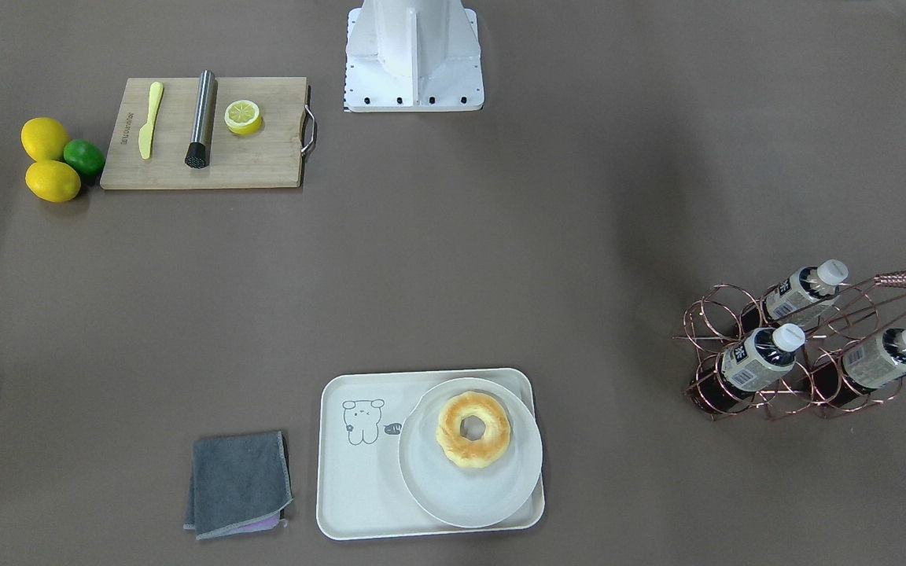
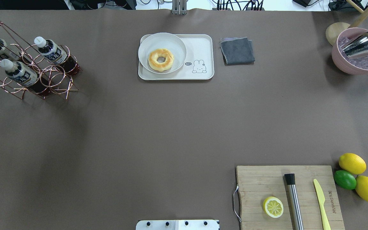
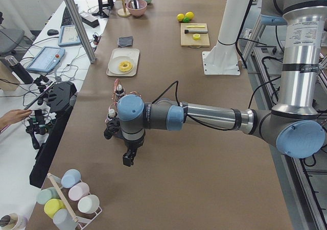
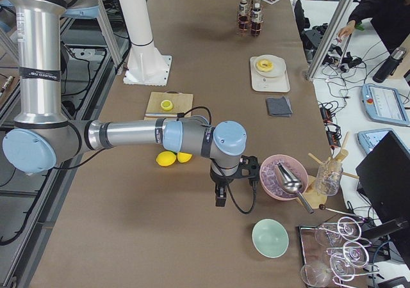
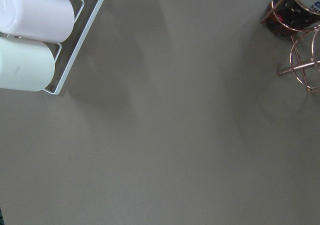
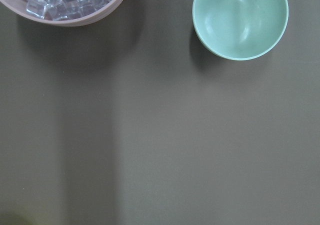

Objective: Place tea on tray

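Three tea bottles stand upright in a copper wire rack (image 1: 815,354) at the table's left end. One tea bottle (image 1: 760,358) is nearest the tray; it also shows in the overhead view (image 2: 51,51). The cream tray (image 1: 359,487) with the cartoon drawing holds a round plate (image 1: 469,487) with a ring-shaped bread (image 1: 473,430); the tray also shows in the overhead view (image 2: 200,48). My left gripper (image 3: 129,158) hangs over bare table beside the rack; I cannot tell if it is open. My right gripper (image 4: 220,198) hangs near the pink bowl; I cannot tell its state.
A wooden cutting board (image 1: 264,165) carries a half lemon, a steel muddler and a yellow knife. Lemons and a lime (image 1: 83,156) lie beside it. A grey cloth (image 1: 237,483) lies next to the tray. A pink ice bowl (image 2: 356,64) and a green bowl (image 6: 240,20) sit at the right end.
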Tool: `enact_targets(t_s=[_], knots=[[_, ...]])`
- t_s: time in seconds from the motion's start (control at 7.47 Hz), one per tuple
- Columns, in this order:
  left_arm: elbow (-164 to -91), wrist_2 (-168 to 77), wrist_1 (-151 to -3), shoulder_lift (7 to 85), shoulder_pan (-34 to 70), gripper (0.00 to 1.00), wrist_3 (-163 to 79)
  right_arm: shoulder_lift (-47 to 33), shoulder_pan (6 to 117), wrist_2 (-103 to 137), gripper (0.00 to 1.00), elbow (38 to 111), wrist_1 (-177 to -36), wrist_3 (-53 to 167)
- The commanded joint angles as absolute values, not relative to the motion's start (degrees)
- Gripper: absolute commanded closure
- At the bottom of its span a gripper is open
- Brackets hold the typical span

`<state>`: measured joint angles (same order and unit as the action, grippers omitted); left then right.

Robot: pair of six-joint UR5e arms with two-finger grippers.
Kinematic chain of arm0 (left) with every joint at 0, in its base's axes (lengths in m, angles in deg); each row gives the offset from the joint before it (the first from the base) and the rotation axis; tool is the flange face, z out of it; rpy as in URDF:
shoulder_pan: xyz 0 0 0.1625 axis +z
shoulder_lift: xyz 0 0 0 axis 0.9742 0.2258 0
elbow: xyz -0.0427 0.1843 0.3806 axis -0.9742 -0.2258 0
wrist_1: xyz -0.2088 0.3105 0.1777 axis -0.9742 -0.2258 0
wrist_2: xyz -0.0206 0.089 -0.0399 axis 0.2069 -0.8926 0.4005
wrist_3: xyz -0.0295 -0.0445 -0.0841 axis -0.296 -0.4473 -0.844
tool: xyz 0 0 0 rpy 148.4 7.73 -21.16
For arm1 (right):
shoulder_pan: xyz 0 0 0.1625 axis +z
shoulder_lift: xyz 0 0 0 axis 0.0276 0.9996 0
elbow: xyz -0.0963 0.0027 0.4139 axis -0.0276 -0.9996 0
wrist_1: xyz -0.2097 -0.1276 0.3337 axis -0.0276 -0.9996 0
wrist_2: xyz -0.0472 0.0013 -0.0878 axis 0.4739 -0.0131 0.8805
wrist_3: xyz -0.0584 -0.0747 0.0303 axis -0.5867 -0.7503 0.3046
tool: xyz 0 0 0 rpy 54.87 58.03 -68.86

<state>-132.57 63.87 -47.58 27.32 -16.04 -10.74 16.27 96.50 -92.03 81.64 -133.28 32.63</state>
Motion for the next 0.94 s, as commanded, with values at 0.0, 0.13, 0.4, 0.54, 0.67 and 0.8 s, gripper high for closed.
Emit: enact_targets(t_s=[0.0, 0.13, 0.4, 0.54, 0.67, 0.8], knots=[[-132.5, 63.9, -47.6, 27.6, -16.0, 0.03, -10.7, 16.4, 96.5, -92.0, 0.00, 81.6, -133.3, 32.6], [-132.4, 63.9, -47.6, 27.5, -16.0, 0.03, -10.7, 16.4, 96.5, -92.0, 0.00, 81.6, -133.3, 32.6], [-132.6, 63.9, -47.6, 27.5, -16.0, 0.03, -10.8, 16.7, 96.9, -92.0, 0.00, 82.0, -133.3, 32.6], [-132.6, 63.9, -47.6, 27.5, -16.0, 0.03, -10.8, 16.7, 97.0, -92.2, 0.00, 82.1, -133.3, 32.6], [-132.7, 63.9, -47.6, 27.5, -16.0, 0.03, -10.8, 16.8, 97.1, -92.1, 0.00, 82.1, -133.3, 32.6], [-132.7, 63.9, -47.6, 27.5, -16.0, 0.03, -10.8, 16.7, 97.3, -92.1, 0.00, 82.1, -133.3, 32.6]])
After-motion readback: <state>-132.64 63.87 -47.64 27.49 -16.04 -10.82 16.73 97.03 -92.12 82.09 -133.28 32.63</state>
